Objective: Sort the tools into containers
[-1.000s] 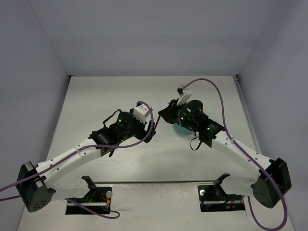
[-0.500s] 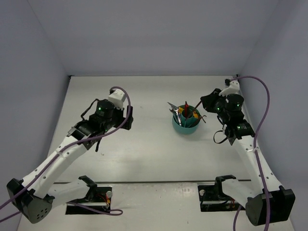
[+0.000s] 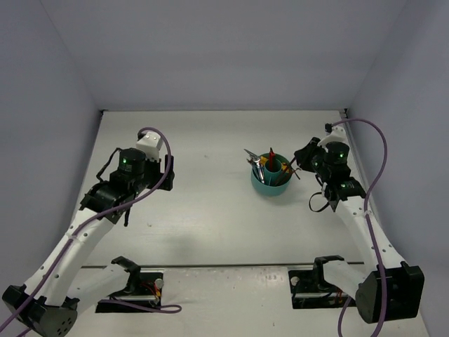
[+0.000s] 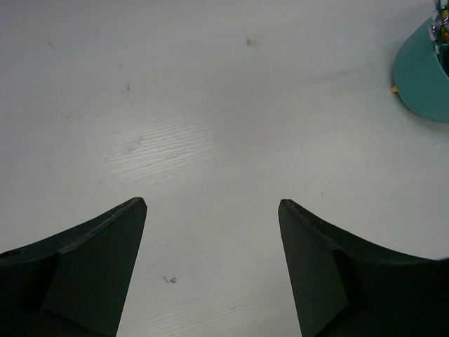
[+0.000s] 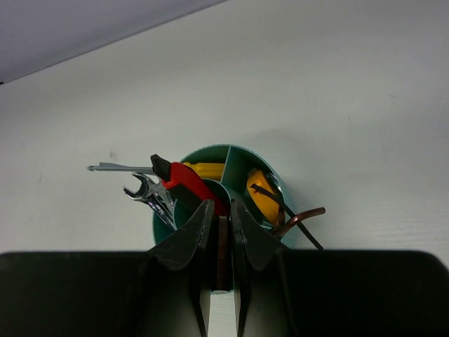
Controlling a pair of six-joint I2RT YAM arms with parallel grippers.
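A: Teal plastic tub [image 5: 240, 167] sits just ahead of the right gripper [image 5: 221, 205], whose fingers are pressed almost together on a thin brownish item.
B: And handling?
A: Light, stiff tub, but steel wrenches [image 5: 151, 195] lean out, so probably tippy; I would pinch the rim. Left gripper [image 4: 212, 204] is spread, empty, the tub far front-right of it.

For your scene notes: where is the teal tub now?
Top view: the tub sits right of table centre, just left of the right pincer.
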